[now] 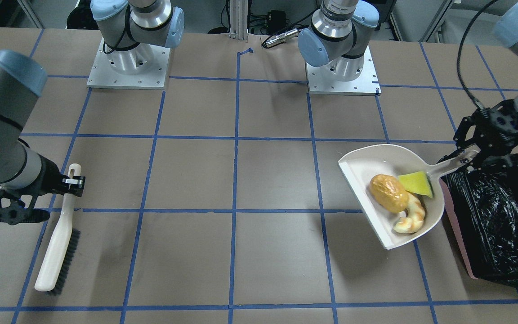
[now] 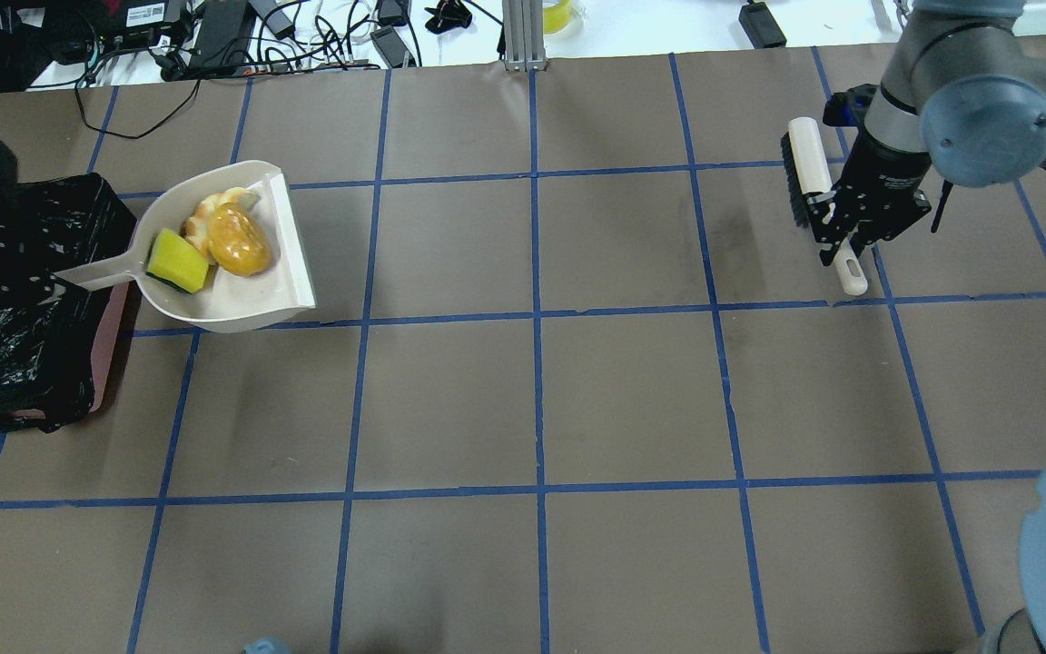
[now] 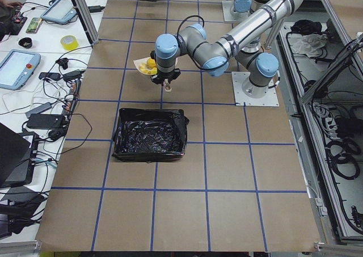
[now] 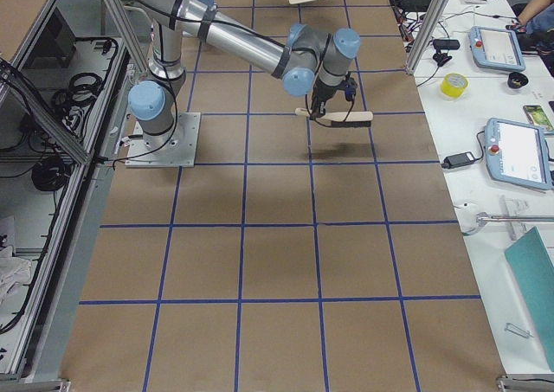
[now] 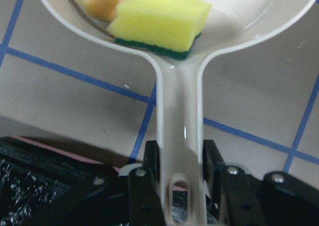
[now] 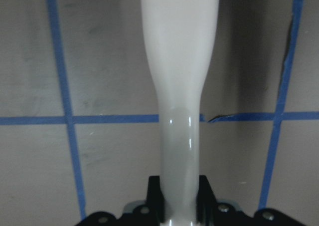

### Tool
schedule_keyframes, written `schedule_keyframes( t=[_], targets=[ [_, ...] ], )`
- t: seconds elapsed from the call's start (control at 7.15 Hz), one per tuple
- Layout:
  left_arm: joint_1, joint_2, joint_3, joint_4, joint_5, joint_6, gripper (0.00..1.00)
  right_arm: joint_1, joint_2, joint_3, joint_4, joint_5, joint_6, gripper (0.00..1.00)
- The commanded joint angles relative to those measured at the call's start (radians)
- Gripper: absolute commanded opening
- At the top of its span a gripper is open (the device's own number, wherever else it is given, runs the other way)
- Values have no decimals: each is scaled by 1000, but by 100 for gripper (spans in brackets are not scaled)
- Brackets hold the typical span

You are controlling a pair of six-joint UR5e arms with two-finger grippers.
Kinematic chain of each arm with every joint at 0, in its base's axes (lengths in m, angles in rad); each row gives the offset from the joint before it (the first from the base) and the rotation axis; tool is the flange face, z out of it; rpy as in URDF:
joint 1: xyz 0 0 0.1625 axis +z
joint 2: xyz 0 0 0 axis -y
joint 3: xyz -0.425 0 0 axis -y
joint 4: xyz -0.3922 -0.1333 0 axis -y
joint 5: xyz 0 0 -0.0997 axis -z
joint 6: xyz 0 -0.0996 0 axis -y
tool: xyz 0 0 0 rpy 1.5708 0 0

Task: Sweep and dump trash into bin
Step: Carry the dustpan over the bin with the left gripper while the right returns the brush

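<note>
Three light pieces of trash (image 2: 237, 243) to tip out, all lying in the dustpan (image 1: 362, 164) just beside the bin (image 2: 111, 345): a glossy potato-like lump (image 1: 388, 193), a curved croissant-like piece (image 1: 412, 218) tucked against it, and a yellow sponge (image 1: 415, 183) nearest the bin, by the root of the handle (image 5: 180, 111). Likely hard and quick to roll, the lump; soft and apt to cling, the sponge. Smooth, stiff plastic for the pan, so probably an easy slide once tilted toward the bin. Best taken by the handle, and so held now: left gripper (image 5: 182, 161) clamped on the thin stem close to its hanging hole, over the bin's edge. Some risk, at a guess, of the pan twisting in so narrow a hold. Well apart from the bin, toward the other end of the table (image 1: 241, 180), right gripper (image 6: 180, 186) closed tight on the brush (image 1: 56, 252). Hard to make out: the bin's pink wall, only a strip showing under the black bag (image 1: 502, 225); the bin's bottom, lost in glossy folds; part of the croissant-like piece, behind the lump; the left gripper in the overhead view, dark against the bag and cut by the frame edge.
</note>
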Motion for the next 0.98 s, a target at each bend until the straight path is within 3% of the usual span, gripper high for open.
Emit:
schedule_keyframes(
  t=[0.0,0.14,0.42,0.56,0.84],
  targets=[
    [183,-37,91,-37,-2,1,0,-67,58,-7,-56,-71,-65,1],
    [280,-60,125,-40,8,7,0,-73,63,-4,-56,-75,-76,1],
    [354,-159,253,-20,43,-6,0,-73,67,-2,-56,-105,-105,1],
    [363,-198,333,-23,158,6,0,-73,72,2,-57,-107,-99,4],
    [354,-240,410,-18,260,35,0,-75,86,2,-56,-108,-91,7]
  ],
)
